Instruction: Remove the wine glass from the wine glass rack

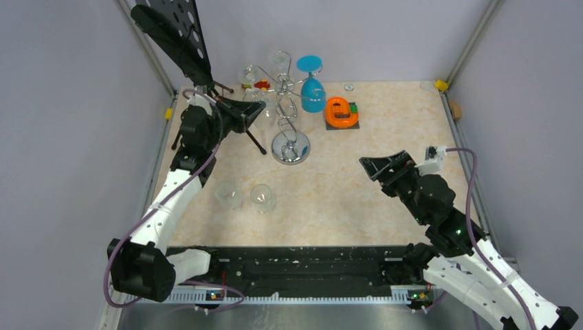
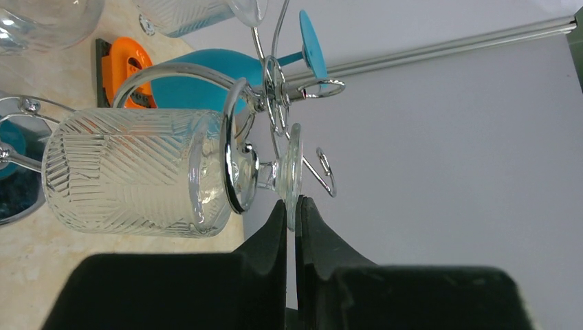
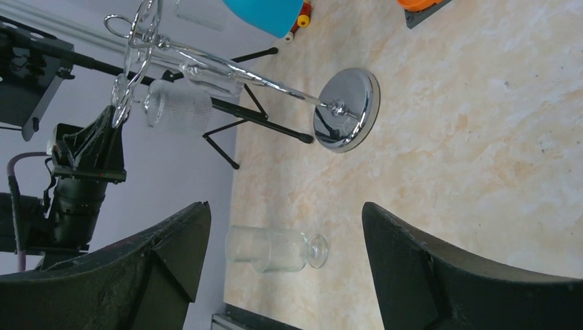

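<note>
The chrome wine glass rack point(image 1: 290, 148) stands at the back middle on its round mirrored base point(image 3: 347, 110). A clear ribbed wine glass point(image 2: 137, 172) hangs upside down from one of its curled hook arms point(image 2: 234, 158). My left gripper point(image 2: 297, 206) is shut on the rim of this glass's round foot point(image 2: 294, 158); it is just left of the rack in the top view point(image 1: 256, 110). A blue wine glass point(image 1: 313, 93) and other clear glasses point(image 1: 249, 74) also hang on the rack. My right gripper point(image 1: 375, 167) is open and empty over the table at the right.
Two clear glasses point(image 1: 228, 194) point(image 1: 262, 198) stand on the table at front left. A black tripod music stand point(image 1: 172, 34) rises behind my left arm, its legs point(image 3: 240, 130) beside the rack. An orange object point(image 1: 341, 112) lies right of the rack.
</note>
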Tool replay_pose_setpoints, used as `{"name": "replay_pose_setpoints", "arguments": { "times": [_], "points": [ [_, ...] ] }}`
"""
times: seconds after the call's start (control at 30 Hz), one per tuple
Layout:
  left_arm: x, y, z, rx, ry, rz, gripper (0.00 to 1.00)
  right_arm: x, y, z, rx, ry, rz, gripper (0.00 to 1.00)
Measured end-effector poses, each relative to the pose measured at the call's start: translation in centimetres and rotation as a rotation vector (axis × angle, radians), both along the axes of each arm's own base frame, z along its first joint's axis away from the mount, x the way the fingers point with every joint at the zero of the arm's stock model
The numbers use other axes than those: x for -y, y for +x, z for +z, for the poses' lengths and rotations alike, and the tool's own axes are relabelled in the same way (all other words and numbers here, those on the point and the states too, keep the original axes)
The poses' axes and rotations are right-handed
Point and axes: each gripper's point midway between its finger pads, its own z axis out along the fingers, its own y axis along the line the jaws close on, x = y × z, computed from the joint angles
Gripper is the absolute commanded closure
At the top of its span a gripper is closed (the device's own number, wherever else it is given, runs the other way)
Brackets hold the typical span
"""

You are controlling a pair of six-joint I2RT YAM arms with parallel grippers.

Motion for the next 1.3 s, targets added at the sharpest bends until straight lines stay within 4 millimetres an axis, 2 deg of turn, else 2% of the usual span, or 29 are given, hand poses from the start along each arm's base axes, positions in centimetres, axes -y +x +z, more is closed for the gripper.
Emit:
{"name": "replay_pose_setpoints", "arguments": {
  "times": [0.33,0.7,1.03,1.3],
  "points": [
    [0.1,-2.5,1.3,0.031,0.019,-0.042,1.00,-1.2,0.0,0.4,0.018,0.023,0.054,0.16],
    [-0.7,-6.3,1.9,0.052,0.009,-0.048,1.00,-4.9,-0.9,-0.4,0.070,0.107,0.239,0.14],
    [-0.3,-11.2,2.6,0.062,-0.081,-0.148,1.00,-8.3,-1.8,2.6,0.174,0.206,0.423,0.16],
    [0.3,-14.4,5.4,0.109,-0.207,-0.262,1.00,-10.6,-1.6,5.2,0.253,0.265,0.505,0.16]
  ]
}}
